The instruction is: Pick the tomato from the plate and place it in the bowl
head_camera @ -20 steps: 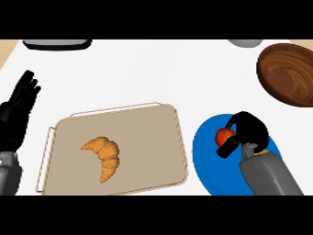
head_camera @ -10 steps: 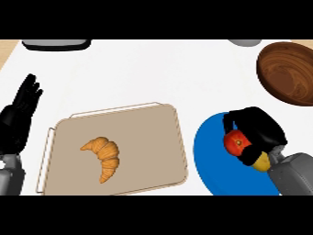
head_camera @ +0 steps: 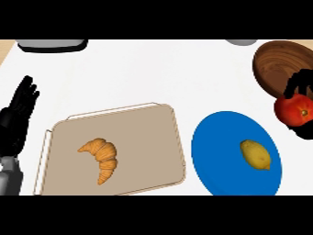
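Observation:
A red tomato [head_camera: 295,110] hangs in the air at the right edge, between the blue plate [head_camera: 220,147] and the brown wooden bowl [head_camera: 281,64]. My right hand [head_camera: 312,131] is curled round the tomato, fingers above it and thumb below. The tomato is off the plate, just below the bowl's near rim. A yellow lemon [head_camera: 255,154] lies on the plate. My left hand [head_camera: 11,120] rests open at the left edge, fingers up.
A tan tray [head_camera: 138,133] with a croissant [head_camera: 101,157] on it lies left of the plate. A grey object [head_camera: 52,44] sits at the far left edge of the counter, another grey one [head_camera: 241,41] at the far right.
My right hand has lifted the tomato off the plate and carried it right and away, towards the bowl. The lemon, hidden before, now shows on the plate. The left hand stays put.

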Tool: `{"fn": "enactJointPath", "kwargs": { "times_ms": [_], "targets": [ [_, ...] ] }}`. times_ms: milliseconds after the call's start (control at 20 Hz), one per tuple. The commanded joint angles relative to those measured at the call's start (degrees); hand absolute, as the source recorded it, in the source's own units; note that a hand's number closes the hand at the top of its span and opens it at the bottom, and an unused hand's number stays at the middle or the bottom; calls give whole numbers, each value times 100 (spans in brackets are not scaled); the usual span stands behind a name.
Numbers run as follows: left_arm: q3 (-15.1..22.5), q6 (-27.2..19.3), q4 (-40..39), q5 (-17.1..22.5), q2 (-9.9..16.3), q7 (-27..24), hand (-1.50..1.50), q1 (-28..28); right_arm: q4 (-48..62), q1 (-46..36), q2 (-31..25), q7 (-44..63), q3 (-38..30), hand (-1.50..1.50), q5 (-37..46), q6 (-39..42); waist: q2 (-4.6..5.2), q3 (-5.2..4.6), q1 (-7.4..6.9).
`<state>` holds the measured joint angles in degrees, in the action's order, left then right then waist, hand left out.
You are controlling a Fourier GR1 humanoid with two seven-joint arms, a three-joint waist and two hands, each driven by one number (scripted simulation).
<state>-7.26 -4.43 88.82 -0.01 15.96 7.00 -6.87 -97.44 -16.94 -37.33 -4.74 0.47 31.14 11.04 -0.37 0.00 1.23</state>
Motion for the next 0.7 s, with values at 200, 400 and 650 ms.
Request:
{"fn": "enactJointPath", "kwargs": {
  "times_ms": [200,400,650],
  "targets": [
    [-82,263,-101,70,10,-240,0,140,631,-400,-353,-166,-1476,150,-985,519,38,-1,-137],
    [185,20,20,-281,-226,-318,0,136,1946,-999,-317,-657,-1405,150,-877,536,51,1,-206],
    [23,22,-460,-215,-197,-211,0,-427,3797,-1905,-351,-1417,-1321,150,-496,290,85,3,-249]
  ]
}}
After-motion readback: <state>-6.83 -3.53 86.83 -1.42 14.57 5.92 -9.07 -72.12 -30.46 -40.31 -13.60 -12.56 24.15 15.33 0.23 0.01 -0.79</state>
